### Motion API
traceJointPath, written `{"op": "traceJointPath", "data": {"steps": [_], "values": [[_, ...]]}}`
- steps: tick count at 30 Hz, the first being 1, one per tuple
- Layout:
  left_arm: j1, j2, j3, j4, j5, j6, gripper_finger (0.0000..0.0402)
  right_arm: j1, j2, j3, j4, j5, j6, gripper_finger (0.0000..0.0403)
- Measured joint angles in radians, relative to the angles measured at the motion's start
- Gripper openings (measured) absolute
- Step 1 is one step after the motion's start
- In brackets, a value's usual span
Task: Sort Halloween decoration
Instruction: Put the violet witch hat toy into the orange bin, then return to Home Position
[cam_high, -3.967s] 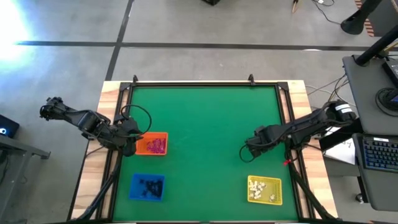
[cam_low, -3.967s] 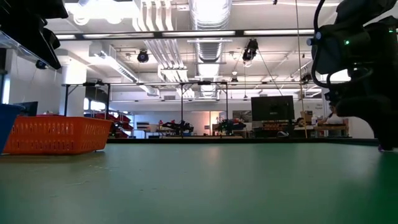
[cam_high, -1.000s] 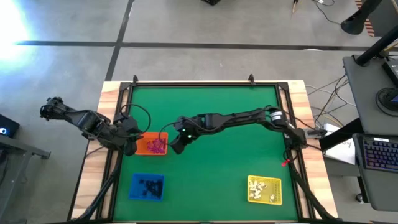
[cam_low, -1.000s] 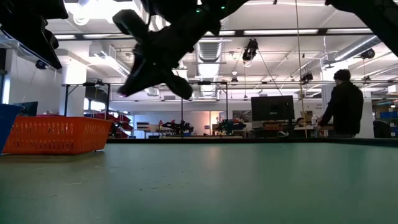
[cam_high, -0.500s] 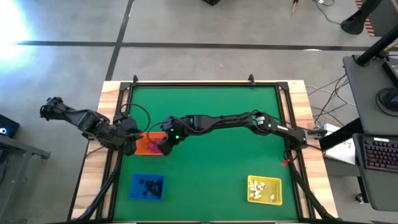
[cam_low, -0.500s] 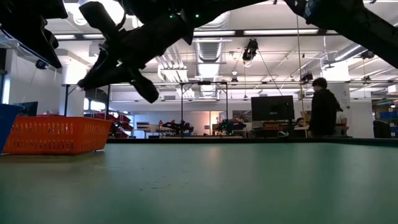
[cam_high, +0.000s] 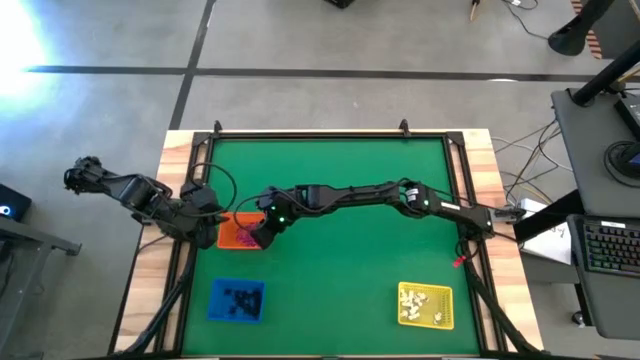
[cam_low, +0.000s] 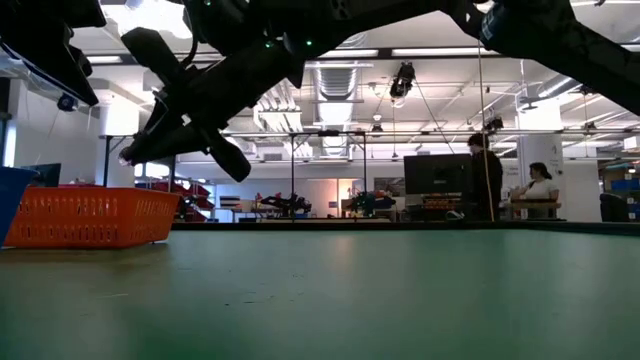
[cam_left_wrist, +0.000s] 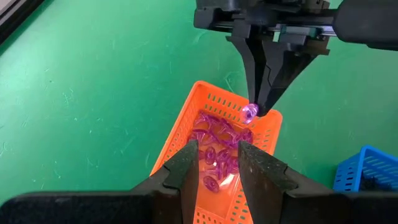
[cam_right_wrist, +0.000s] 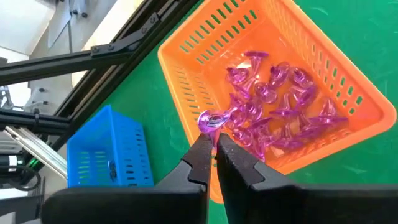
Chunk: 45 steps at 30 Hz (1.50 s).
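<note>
The right gripper (cam_right_wrist: 214, 144) has its thin tips squeezed nearly shut on one tiny purple trinket (cam_right_wrist: 213, 119), holding it just above the near wall of the orange tray (cam_right_wrist: 186, 62). To do this well, it should slide a bit farther over the middle, then open, so the trinket drops in and does not bounce off the rim. The trinket looks like shiny see-through plastic with a round head. More purple trinkets (cam_right_wrist: 273, 115) lie piled in the tray, whose walls are full of little slots. The left gripper (cam_left_wrist: 216, 167) waits at the tray's other end, fingers partly open and empty. Farther along sits the blue tray (cam_high: 238, 300).
</note>
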Motion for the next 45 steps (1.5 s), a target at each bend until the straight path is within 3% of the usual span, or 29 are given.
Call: {"op": "traceJointPath", "data": {"steps": [11, 17, 20, 26, 30, 34, 37, 41, 45], "values": [[0.0, -0.006, 0.0, -0.002, -0.001, 0.0, 0.0094, -0.024, -0.005, 0.0, 0.037, -0.002, 0.026, 0.0092], [0.0, -0.006, 0.0, -0.125, -0.001, -0.155, 0.0094, -0.05, -0.084, 0.0, -0.109, -0.249, 0.161, 0.0098], [0.0, -0.009, 0.0, -0.212, 0.0, -0.23, 0.0094, -0.015, -0.159, 0.0, -0.252, -0.244, 0.091, 0.0094], [0.0, -0.044, 0.003, -0.186, -0.002, -0.204, 0.0094, 0.078, -0.347, 0.0, -0.532, -0.065, -0.065, 0.0086], [-0.001, -0.101, -0.007, -0.101, -0.028, -0.133, 0.0094, 0.162, -0.482, 0.0, -0.666, 0.209, -0.031, 0.0082], [0.0, -0.187, -0.058, 0.082, -0.106, -0.03, 0.0094, 0.292, -0.607, 0.0, -0.709, 0.507, -0.01, 0.0083], [0.0, -0.247, -0.118, 0.252, -0.1, 0.065, 0.0094, 0.399, -0.684, 0.0, -0.706, 0.665, -0.016, 0.0087], [0.0, -0.307, -0.201, 0.498, -0.069, 0.189, 0.0094, 0.502, -0.76, -0.001, -0.718, 0.712, -0.009, 0.0088], [0.0, -0.344, -0.274, 0.753, -0.044, 0.324, 0.0094, 0.593, -0.812, -0.001, -0.72, 0.769, 0.105, 0.0083]]}}
